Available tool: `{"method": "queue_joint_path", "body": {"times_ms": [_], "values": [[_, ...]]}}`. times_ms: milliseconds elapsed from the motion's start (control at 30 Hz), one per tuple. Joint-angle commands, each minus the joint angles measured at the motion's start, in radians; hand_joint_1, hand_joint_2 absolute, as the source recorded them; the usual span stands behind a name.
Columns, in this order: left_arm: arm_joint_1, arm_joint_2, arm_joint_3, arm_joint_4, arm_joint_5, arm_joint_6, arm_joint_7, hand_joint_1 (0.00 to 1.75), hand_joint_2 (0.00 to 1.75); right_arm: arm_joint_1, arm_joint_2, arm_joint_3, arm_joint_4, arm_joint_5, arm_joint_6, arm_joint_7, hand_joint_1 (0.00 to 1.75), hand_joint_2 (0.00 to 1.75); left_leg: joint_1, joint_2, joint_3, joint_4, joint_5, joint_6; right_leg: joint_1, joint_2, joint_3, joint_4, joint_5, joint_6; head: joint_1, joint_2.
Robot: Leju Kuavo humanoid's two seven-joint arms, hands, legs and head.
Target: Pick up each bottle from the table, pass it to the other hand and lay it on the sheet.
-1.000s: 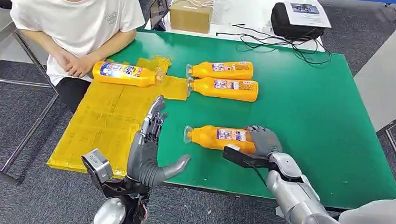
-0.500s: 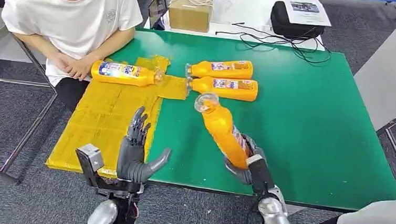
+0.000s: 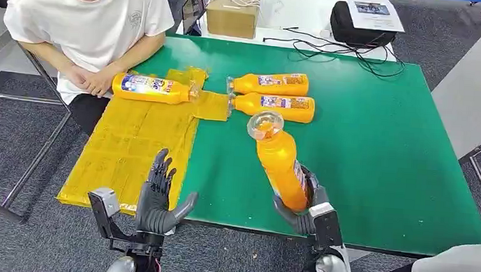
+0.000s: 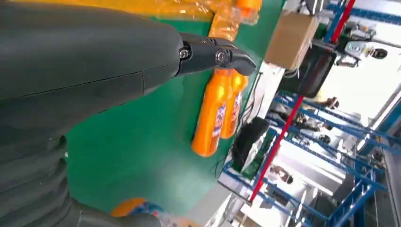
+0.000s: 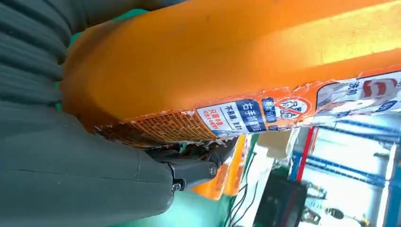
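Note:
My right hand [image 3: 304, 208] grips the base of an orange bottle [image 3: 279, 160] and holds it raised above the green table [image 3: 379, 133], neck pointing up and away; its orange body and label [image 5: 246, 116] show close in the right wrist view. My left hand [image 3: 159, 197] is open, fingers apart and upright, at the table's near edge beside the yellow sheet [image 3: 135, 141]. One bottle [image 3: 152, 89] lies on the sheet's far end. Two more bottles [image 3: 270, 84] [image 3: 275, 106] lie side by side mid-table, and they appear as a pair of orange bottles [image 4: 217, 111] in the left wrist view.
A person in a white shirt [image 3: 89, 16] sits at the far left, hands [image 3: 91, 79] resting by the sheet's bottle. A cardboard box [image 3: 232, 12], a black device [image 3: 361, 23] and cables lie on the white table behind. A grey surface [image 3: 478, 88] stands at the right.
My right hand lifted the near bottle off the table and tipped it upright, then drew it back toward me. My left hand sank and pulled back toward the table's near edge.

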Motion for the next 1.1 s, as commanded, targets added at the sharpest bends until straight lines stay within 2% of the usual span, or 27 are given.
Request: {"method": "queue_joint_path", "body": {"times_ms": [33,133,167,233,300,400,533,900,1100], "values": [[-0.011,0.024,-0.024,-0.005,-0.05,0.062,-0.02,0.0,1.75,0.066,0.074,0.044,-0.205,-0.118,0.076,-0.012,1.75,1.75,0.002,0.0,0.003,0.002,-0.003,-0.003,0.002,0.003,0.002,0.001,-0.002,-0.003,0.0,0.0],[-0.002,0.061,-0.083,0.009,-0.064,-0.035,-0.046,0.0,1.75,0.077,0.067,0.133,-0.276,-0.136,0.112,0.023,1.75,1.75,0.001,0.001,0.003,0.001,-0.003,-0.003,0.001,0.004,0.002,0.002,-0.002,-0.003,0.0,0.0],[0.002,0.09,-0.125,0.005,-0.063,-0.128,-0.058,0.0,1.75,0.066,0.045,0.19,-0.259,-0.122,0.153,0.064,1.75,1.75,0.0,0.001,0.001,0.0,-0.001,-0.001,0.0,0.003,0.0,0.001,-0.001,-0.001,0.0,0.0],[0.016,0.093,-0.135,0.001,-0.056,-0.178,-0.057,0.0,1.75,0.053,0.027,0.263,-0.21,-0.066,0.172,0.083,1.75,1.75,0.001,0.001,0.002,0.0,-0.001,-0.001,0.001,0.003,0.001,0.0,-0.001,-0.001,0.0,0.0],[0.008,0.076,-0.124,0.005,-0.046,-0.201,-0.04,0.0,1.75,0.035,0.037,0.356,-0.121,-0.003,0.175,0.032,1.75,1.75,0.001,0.002,0.003,-0.001,-0.001,-0.001,0.001,0.004,0.002,-0.001,-0.001,-0.001,0.0,0.0],[-0.014,0.066,-0.122,0.02,-0.038,-0.221,-0.025,0.0,1.75,0.02,0.068,0.376,-0.062,-0.013,0.155,0.024,1.75,1.75,0.002,0.003,0.005,-0.001,-0.002,-0.002,0.002,0.006,0.004,-0.001,-0.001,-0.002,0.0,0.0],[-0.02,0.068,-0.129,0.014,-0.015,-0.269,-0.008,0.0,1.75,-0.028,0.064,0.405,0.033,0.012,0.119,0.064,1.75,1.75,0.001,0.001,0.002,-0.001,-0.001,-0.001,0.001,0.003,0.001,-0.001,0.0,-0.001,0.0,0.0],[-0.039,0.06,-0.143,0.053,-0.02,-0.28,-0.003,0.0,1.75,-0.053,0.067,0.439,0.071,0.024,0.101,0.095,1.75,1.75,0.002,0.001,0.004,-0.001,-0.001,-0.002,0.001,0.003,0.004,-0.002,-0.001,-0.002,0.0,0.0],[-0.057,0.045,-0.115,0.079,-0.043,-0.234,0.007,0.0,1.75,-0.058,0.066,0.45,0.089,0.032,0.093,0.116,1.75,1.75,0.002,-0.001,0.003,-0.001,-0.001,-0.002,0.001,0.002,0.004,-0.001,-0.001,-0.002,0.0,0.0]]}}
